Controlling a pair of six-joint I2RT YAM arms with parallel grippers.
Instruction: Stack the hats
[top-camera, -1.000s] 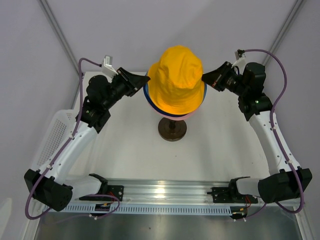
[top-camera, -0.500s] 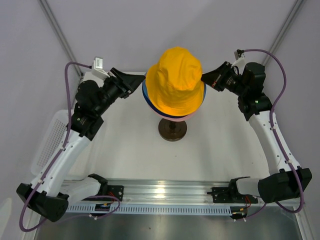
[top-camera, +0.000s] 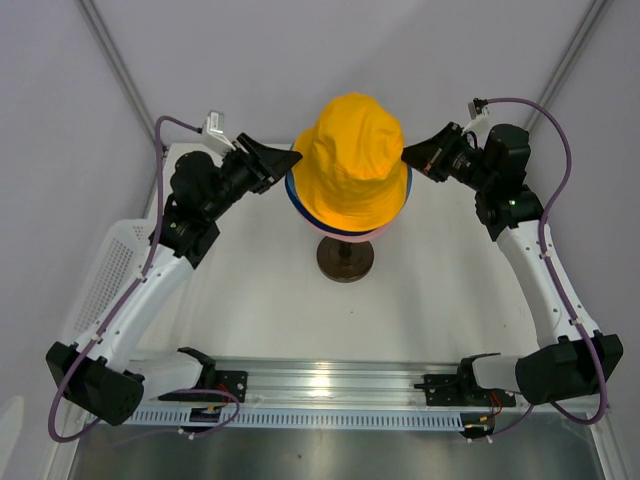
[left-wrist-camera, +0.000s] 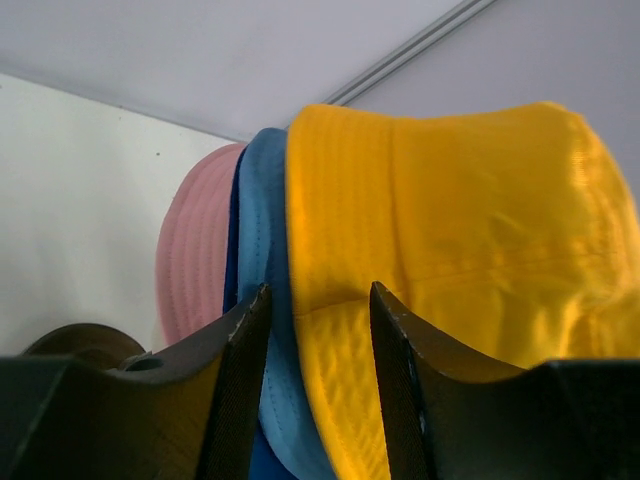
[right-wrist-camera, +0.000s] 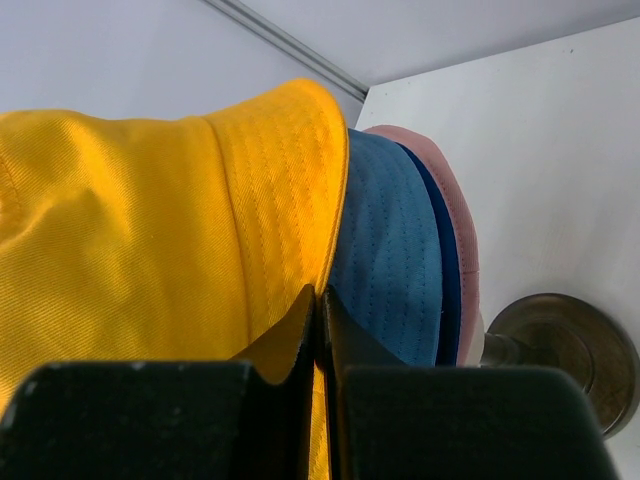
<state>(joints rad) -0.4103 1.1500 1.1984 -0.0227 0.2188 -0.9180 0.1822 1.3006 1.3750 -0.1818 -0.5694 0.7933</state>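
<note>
Up close, at the left gripper (left-wrist-camera: 318, 292): stands partly open, fingers (left-wrist-camera: 240, 380) clearly apart, clamps nothing. Frames in its gap the brim edges of the light blue hat (left-wrist-camera: 262, 230) and the yellow-orange hat (left-wrist-camera: 450, 220). Sits, seen from above, at the left side of the stack, tips level with the brims.

At the right gripper (right-wrist-camera: 320, 295): presses shut, fingers together, with a thin strip of yellow in the slit between them, so seemingly pinches the brim of the yellow-orange hat. Meets, seen from above, the right side of that same hat.

Outward, to the 4 hats: nest 1 over another on a single stand. Run from yellow-orange on the outside and on top, through light blue, then the navy blue hat (right-wrist-camera: 450, 300), to the pink hat (left-wrist-camera: 195, 270) innermost. Show only brim edges for the lower 3. Cover whatever carries them, apart from a thin post (right-wrist-camera: 495, 348) and the dark round base (top-camera: 345, 258) under the brims. Stands on the white table (top-camera: 270, 290), between the 2 arms.
</note>
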